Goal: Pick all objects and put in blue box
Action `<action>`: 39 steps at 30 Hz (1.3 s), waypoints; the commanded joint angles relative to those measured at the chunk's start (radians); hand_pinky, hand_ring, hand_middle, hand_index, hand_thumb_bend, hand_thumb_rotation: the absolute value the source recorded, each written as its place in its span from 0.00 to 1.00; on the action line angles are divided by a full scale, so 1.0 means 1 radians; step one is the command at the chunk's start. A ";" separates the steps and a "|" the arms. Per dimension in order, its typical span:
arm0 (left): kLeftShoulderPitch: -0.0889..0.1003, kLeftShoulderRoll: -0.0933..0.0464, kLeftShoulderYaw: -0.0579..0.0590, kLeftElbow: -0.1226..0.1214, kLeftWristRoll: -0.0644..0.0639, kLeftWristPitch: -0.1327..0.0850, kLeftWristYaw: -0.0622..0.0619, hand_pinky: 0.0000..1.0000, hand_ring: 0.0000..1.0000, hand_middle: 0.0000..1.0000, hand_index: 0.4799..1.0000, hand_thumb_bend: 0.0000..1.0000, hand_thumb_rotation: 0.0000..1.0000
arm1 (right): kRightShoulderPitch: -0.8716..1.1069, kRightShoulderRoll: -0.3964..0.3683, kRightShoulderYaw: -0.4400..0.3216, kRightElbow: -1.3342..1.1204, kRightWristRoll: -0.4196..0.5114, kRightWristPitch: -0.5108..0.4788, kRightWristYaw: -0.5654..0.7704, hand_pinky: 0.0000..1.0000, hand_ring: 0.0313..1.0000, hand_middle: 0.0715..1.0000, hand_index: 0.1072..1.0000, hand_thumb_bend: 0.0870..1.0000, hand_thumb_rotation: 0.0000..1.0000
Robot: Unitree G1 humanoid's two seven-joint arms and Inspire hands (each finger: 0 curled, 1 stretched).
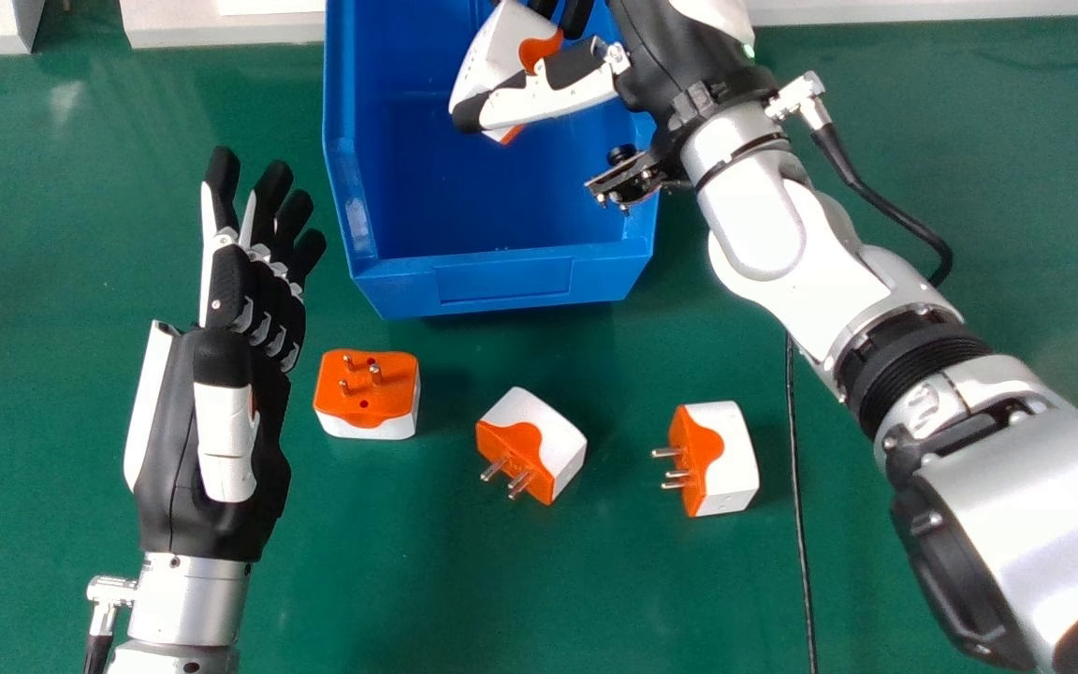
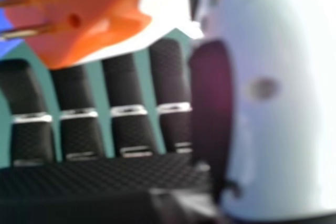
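The plug adapter (image 1: 492, 51) I had in my grip was white with an orange prong face, and it hung tilted over the inside of the blue box (image 1: 502, 281), nearer the table's far edge than the box's near wall. I had my right robot hand (image 1: 656, 56) closed partway on it, the thumb pressed along its near side and the fingers on the far side, bent only a little. In the right hand view I saw its orange face and metal prongs just beyond the fingers, with the thumb close beside its white body. I couldn't tell whether it touched the box.

The box stood on the green table (image 1: 80, 281), toward the far edge. Three more adapters sat between it and the near edge, well apart from my right hand. The left adapter (image 1: 366, 393) lay prongs up, just in front of the box's near left corner. The middle adapter (image 1: 534, 440) was turned at an angle, prongs toward the near edge, and the right adapter (image 1: 717, 459) had its prongs toward the table's left edge. A thin black cable (image 1: 796, 515) ran just to the right of that one.

My left hand (image 1: 169, 449) was empty, left of the left adapter, its fingers straight and pointing toward the far edge.
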 commanded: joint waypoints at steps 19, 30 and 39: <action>-0.008 -0.001 0.003 -0.018 -0.001 -0.012 0.004 0.97 0.99 1.00 1.00 0.92 1.00 | -0.053 -0.005 -0.032 -0.009 0.048 0.007 0.134 0.50 0.58 0.65 0.63 0.85 0.05; -0.008 0.000 0.004 -0.012 0.004 -0.017 0.007 0.97 0.99 1.00 1.00 0.91 1.00 | -0.045 -0.010 -0.028 -0.011 0.037 0.010 0.124 0.54 0.64 0.69 0.68 0.92 0.09; -0.007 -0.001 0.003 -0.015 0.004 -0.016 0.008 0.97 0.99 1.00 1.00 0.90 1.00 | -0.039 -0.019 -0.033 -0.021 0.041 -0.014 0.119 0.55 0.66 0.70 0.70 0.93 0.10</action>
